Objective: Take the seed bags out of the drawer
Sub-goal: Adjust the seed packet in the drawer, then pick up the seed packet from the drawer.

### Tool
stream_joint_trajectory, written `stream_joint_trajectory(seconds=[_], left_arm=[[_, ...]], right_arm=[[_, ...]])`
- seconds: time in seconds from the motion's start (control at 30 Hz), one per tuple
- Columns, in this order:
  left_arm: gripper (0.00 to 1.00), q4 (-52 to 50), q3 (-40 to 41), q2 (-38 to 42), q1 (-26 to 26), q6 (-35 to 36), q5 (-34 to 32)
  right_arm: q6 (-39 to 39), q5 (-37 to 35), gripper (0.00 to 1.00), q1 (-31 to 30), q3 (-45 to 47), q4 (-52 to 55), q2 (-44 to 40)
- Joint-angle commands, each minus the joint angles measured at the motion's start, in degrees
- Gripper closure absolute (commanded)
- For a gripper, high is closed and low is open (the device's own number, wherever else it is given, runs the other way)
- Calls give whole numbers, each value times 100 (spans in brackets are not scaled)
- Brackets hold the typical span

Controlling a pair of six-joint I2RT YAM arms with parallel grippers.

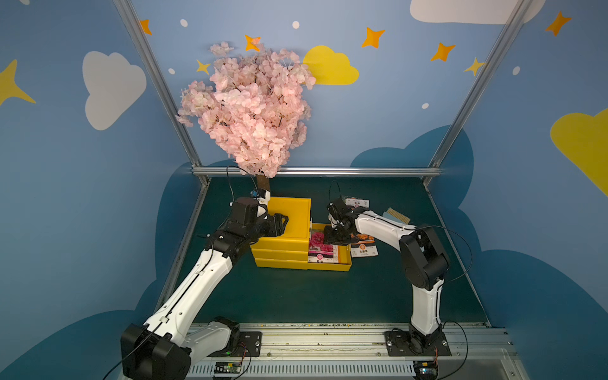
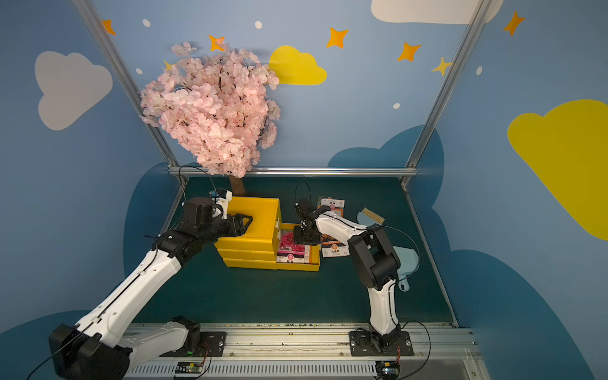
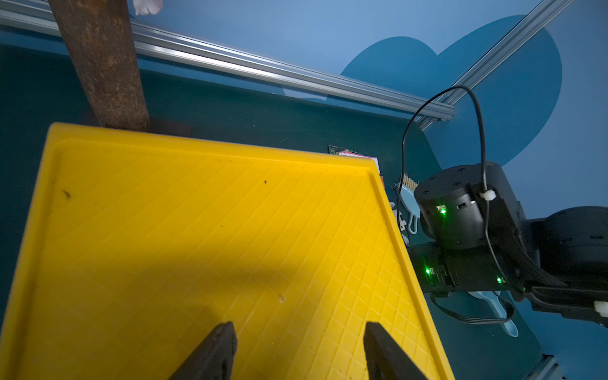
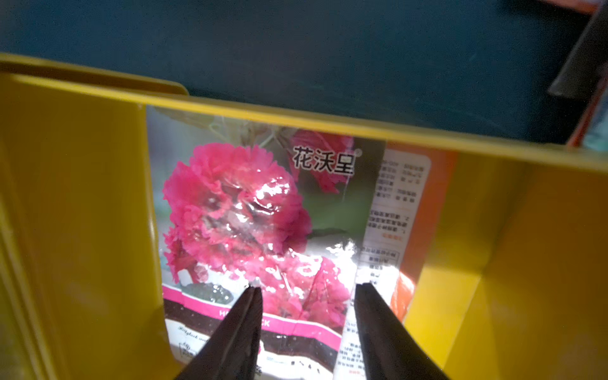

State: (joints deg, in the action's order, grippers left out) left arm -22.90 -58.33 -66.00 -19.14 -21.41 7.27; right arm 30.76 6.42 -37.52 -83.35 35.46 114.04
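Observation:
The yellow cabinet's (image 1: 289,210) bottom drawer (image 1: 329,267) is pulled out to the right. In it lies a seed bag with a pink flower front (image 4: 250,210) (image 1: 320,251), partly covering an orange-backed seed bag (image 4: 411,204). My right gripper (image 4: 308,287) (image 1: 330,240) is open and reaches down into the drawer. One fingertip is over the pink bag and the other at its edge; contact is unclear. Two more seed bags lie on the mat, one right of the drawer (image 1: 363,246) and one further back (image 1: 357,201). My left gripper (image 3: 299,327) (image 1: 283,225) is open and empty over the cabinet top.
A pink blossom tree (image 1: 253,105) stands behind the cabinet, with its trunk (image 3: 102,62) at the back edge. A brush (image 1: 398,215) and a light blue dustpan (image 2: 406,260) lie on the right by the right arm. Metal frame rails border the green mat.

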Motion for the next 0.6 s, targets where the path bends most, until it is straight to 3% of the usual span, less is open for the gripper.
stream_joint_trajectory(seconds=[0.0, 0.57], left_arm=[[33, -1543, 454, -362, -16, -144, 93], [33, -1556, 451, -362, -11, -147, 81]], right_arm=[[-78, -216, 49, -34, 17, 207, -206], [-49, -84, 49, -45, -227, 165, 313]])
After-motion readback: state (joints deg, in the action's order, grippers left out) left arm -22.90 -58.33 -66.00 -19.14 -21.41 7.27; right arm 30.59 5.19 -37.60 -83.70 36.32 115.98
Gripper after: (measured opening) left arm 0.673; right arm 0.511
